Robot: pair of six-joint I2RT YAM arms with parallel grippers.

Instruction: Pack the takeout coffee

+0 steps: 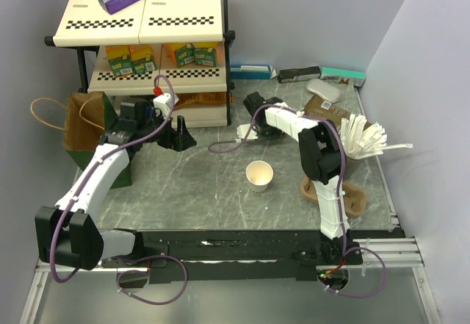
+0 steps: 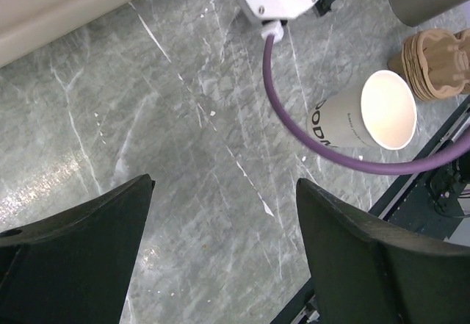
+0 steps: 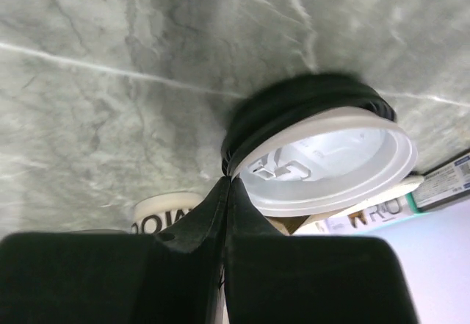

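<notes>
One takeout coffee cup (image 1: pixel 259 175), white with a pale inside, stands upright and open mid-table. The left wrist view shows it (image 2: pixel 374 114) with dark lettering, behind a purple cable. My right gripper (image 1: pixel 248 127) is low at the table's back. In the right wrist view it (image 3: pixel 229 182) is shut, with the tips pinched on the rim of a white plastic lid (image 3: pixel 330 159) lying on a stack of black lids (image 3: pixel 294 96). A lettered white cup (image 3: pixel 165 210) shows beside the fingers. My left gripper (image 1: pixel 182 134) (image 2: pixel 224 221) hangs open over bare marble, holding nothing.
A three-tier shelf (image 1: pixel 139 15) with boxes stands at the back left, with a brown paper bag (image 1: pixel 81 118) beside it. A grey tumbler of white sticks (image 1: pixel 363 140) and the brown pulp tray (image 1: pixel 345 195) (image 2: pixel 440 56) are at the right. Boxes (image 1: pixel 319 74) line the back edge.
</notes>
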